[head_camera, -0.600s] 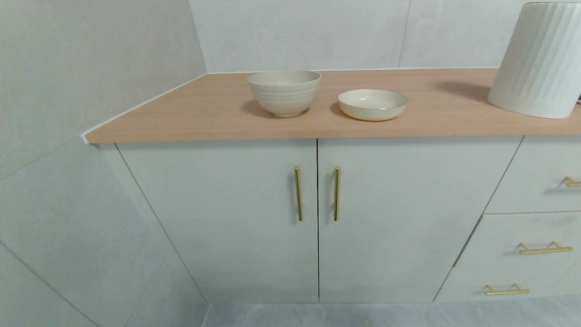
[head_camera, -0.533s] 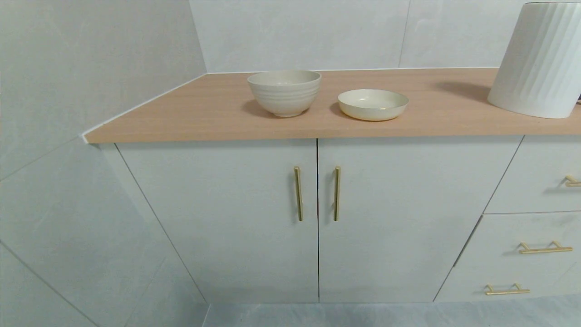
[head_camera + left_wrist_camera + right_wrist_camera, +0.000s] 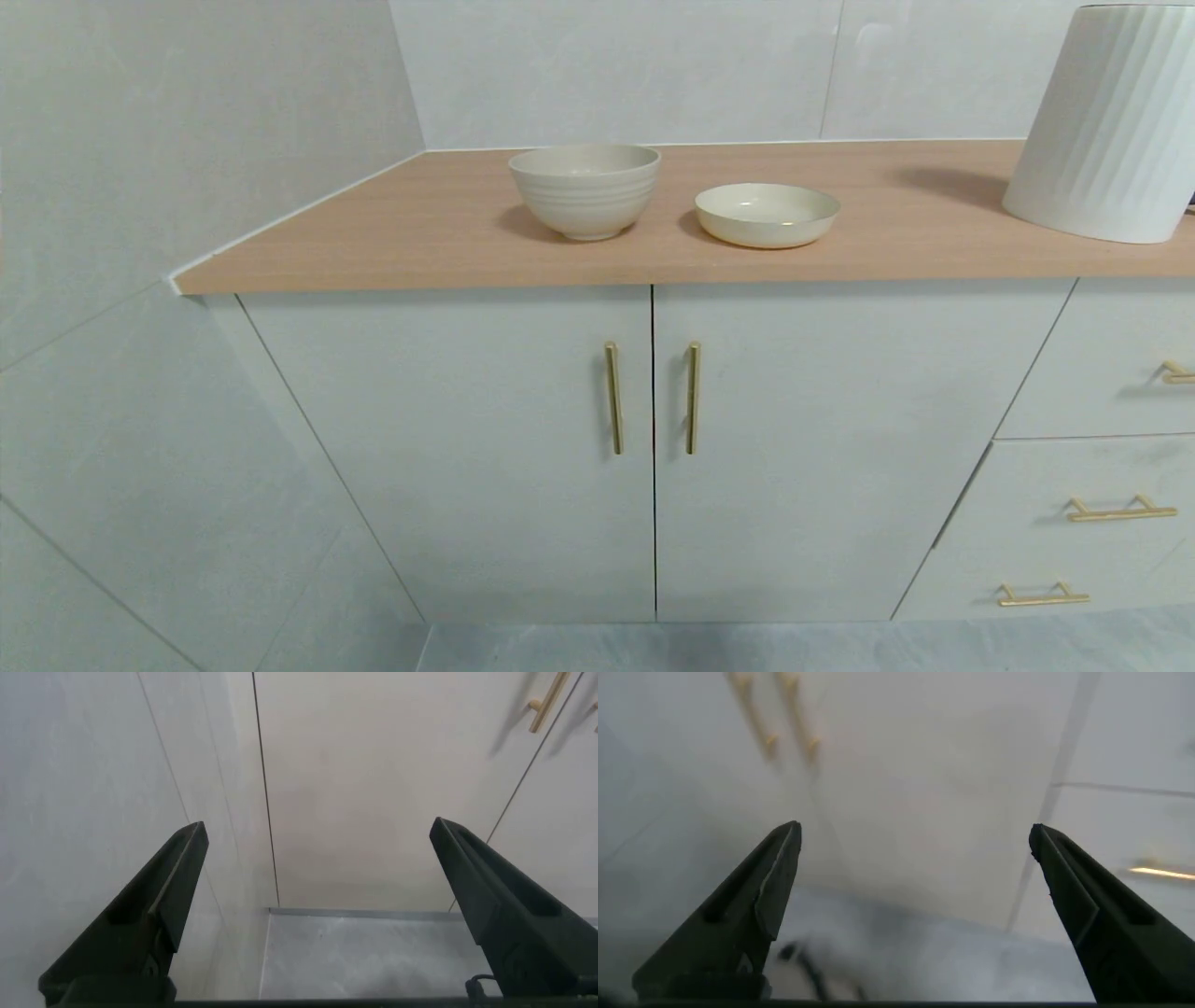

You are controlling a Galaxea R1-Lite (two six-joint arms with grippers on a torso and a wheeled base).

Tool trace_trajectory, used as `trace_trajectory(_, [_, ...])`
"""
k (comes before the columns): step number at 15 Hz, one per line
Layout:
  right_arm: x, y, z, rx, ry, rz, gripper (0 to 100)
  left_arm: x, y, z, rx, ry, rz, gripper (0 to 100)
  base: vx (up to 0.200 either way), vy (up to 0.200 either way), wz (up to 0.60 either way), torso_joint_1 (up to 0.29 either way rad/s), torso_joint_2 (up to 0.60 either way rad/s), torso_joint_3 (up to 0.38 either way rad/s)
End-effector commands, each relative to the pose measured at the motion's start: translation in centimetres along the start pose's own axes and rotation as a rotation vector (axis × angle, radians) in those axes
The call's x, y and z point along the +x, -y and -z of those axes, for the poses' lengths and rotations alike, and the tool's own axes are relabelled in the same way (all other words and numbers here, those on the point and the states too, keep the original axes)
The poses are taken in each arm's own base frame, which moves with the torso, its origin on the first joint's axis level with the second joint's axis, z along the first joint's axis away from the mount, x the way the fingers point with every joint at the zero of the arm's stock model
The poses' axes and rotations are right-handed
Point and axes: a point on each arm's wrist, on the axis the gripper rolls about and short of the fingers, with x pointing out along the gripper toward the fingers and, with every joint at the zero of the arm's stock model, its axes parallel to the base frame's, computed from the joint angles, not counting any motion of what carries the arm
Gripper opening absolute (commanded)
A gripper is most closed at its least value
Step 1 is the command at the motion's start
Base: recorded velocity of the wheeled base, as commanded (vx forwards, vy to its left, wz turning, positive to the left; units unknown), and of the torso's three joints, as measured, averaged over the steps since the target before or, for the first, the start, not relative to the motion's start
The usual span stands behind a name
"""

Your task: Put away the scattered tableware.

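A deep beige ribbed bowl [image 3: 585, 189] stood upright on the light brown wooden surface [image 3: 420, 233], toward its left part and back from the front edge. Just to its right, near but not touching, sat a shallow cream dish with a thin gold rim [image 3: 766, 214], also upright. Well apart from both, at the far right of the surface, stood a tall white ribbed container [image 3: 1106, 121], wider at the base than at the top. Pale grey tiled wall [image 3: 616, 70] ran behind the surface and along its left side.

Below the surface were two closed white cabinet doors [image 3: 467, 448], each with a vertical gold bar handle [image 3: 613, 399] beside the centre seam. To their right were white drawers [image 3: 1074, 523] with horizontal gold handles. A grey floor [image 3: 747, 649] lay at the foot of the cabinet.

The left claw [image 3: 318, 833] was spread wide with nothing between its dark fingers [image 3: 149, 915]; it was low in front of the cabinet, facing a door and the floor. The right claw [image 3: 915, 833] was likewise spread wide and held nothing, facing the lower cabinet front with the paired door handles and a drawer handle beyond it. Both claws were well apart from the bowl and the dish.
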Motion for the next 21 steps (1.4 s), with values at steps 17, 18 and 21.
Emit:
trace_trajectory(17, [33.6, -8.6, -2.8, 0.186, -0.314, -0.49, 100, 0.0, 0.0, 0.0, 0.0, 0.0, -0.001, 100, 0.0, 0.0, 0.0, 0.0, 0.0, 0.0])
trace_trajectory(18, [33.8, -8.8, -2.6, 0.202, -0.306, -0.496, 100, 0.0, 0.0, 0.0, 0.0, 0.0, -0.001, 100, 0.0, 0.0, 0.0, 0.0, 0.0, 0.0])
trace_trajectory(21, [34.7, -9.6, -1.2, 0.198, -0.301, -0.492, 100, 0.0, 0.0, 0.0, 0.0, 0.0, -0.001, 100, 0.0, 0.0, 0.0, 0.0, 0.0, 0.0])
